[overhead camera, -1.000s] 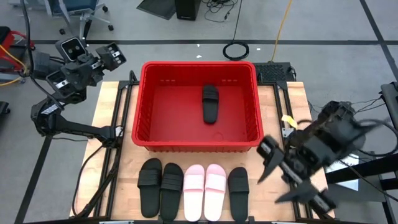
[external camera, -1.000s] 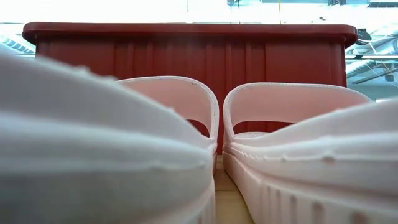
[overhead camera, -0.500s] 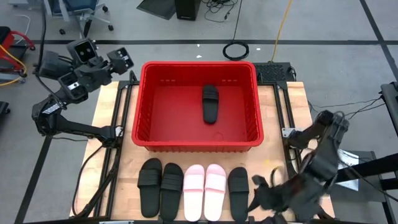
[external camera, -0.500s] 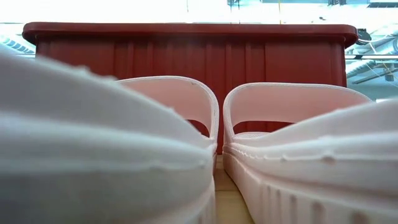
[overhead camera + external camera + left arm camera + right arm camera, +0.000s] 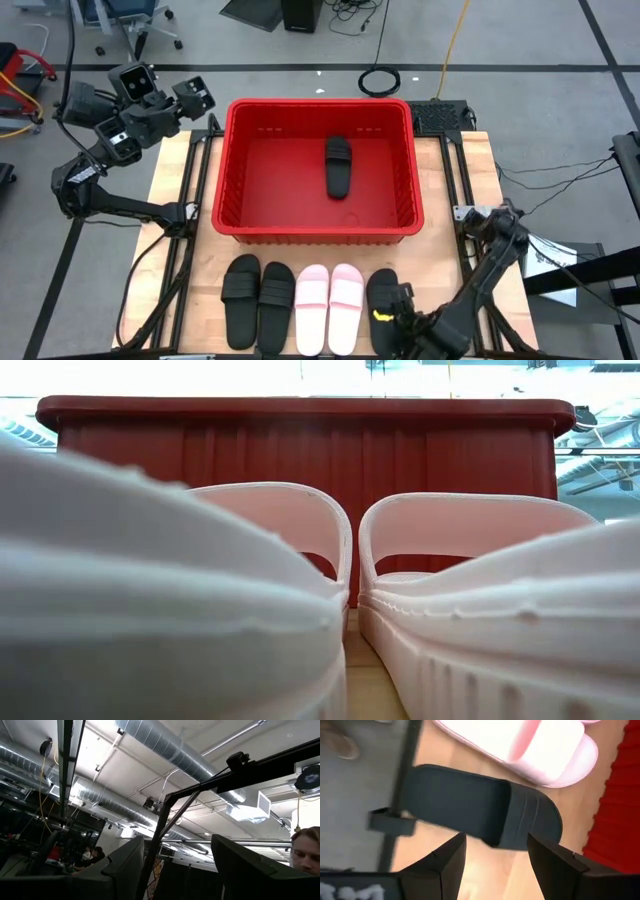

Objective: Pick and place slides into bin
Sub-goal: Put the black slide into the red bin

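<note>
The red bin [image 5: 318, 170] sits at the far middle of the wooden surface [image 5: 440, 200], and one black slide [image 5: 339, 166] already lies inside it, right of centre, lengthwise with its strap toward the far wall. Along the near edge of the surface five more slides lie side by side: two black ones on the left [image 5: 241, 297] [image 5: 276, 305], a pale pink pair in the middle [image 5: 312, 306] [image 5: 346, 305], and a single black slide on the right [image 5: 381, 295].

The right end effector [image 5: 405, 322] is down low at the near edge, just over the heel end of that rightmost black slide. In the right wrist view its two dark fingers [image 5: 447, 857] stand spread apart with the slide's strap [image 5: 527, 820] ahead of them, between the tips; nothing is clamped, and whether the fingers touch the sole cannot be told. One pink slide [image 5: 530, 745] lies just beside the black one there, with the red wall of the bin [image 5: 615, 815] beyond.

The left end effector [image 5: 165, 100] is raised off the far left corner of the surface, beside the bin, its fingers [image 5: 125, 865] apart and empty, pointing up at the ceiling ducts

The low view is filled by the pink pair [image 5: 450, 560] with the bin wall [image 5: 300, 440] behind
</note>
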`<state>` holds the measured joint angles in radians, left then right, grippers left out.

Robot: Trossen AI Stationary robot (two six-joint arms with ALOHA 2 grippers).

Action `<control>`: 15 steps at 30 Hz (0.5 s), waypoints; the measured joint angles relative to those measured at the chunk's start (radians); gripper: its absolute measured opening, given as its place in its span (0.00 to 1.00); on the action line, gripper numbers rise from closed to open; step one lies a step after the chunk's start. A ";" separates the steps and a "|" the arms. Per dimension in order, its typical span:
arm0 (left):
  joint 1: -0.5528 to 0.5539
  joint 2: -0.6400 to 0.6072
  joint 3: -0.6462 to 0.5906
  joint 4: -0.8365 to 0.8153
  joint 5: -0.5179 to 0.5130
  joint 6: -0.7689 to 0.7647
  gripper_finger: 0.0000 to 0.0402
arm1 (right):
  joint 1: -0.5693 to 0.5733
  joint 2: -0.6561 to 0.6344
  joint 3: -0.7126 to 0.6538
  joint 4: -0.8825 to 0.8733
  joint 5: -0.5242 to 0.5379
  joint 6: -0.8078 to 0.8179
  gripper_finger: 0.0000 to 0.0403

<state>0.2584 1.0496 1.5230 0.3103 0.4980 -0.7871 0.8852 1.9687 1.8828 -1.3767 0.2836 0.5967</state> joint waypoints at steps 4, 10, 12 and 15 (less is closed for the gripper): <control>-0.001 0.000 0.000 0.000 0.003 -0.001 0.60 | 0.000 0.027 -0.082 0.064 0.036 -0.021 0.50; -0.001 0.000 0.000 0.000 0.004 -0.002 0.60 | -0.002 0.025 -0.238 0.191 0.085 0.024 0.50; -0.001 0.000 0.000 0.000 0.004 -0.005 0.60 | -0.010 0.025 -0.290 0.217 0.104 0.059 0.50; -0.001 0.000 0.000 0.000 0.004 -0.008 0.60 | -0.035 0.025 -0.367 0.234 0.132 0.098 0.50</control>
<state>0.2577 1.0492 1.5230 0.3103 0.5022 -0.7948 0.8506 1.9942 1.5153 -1.1424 0.4158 0.6946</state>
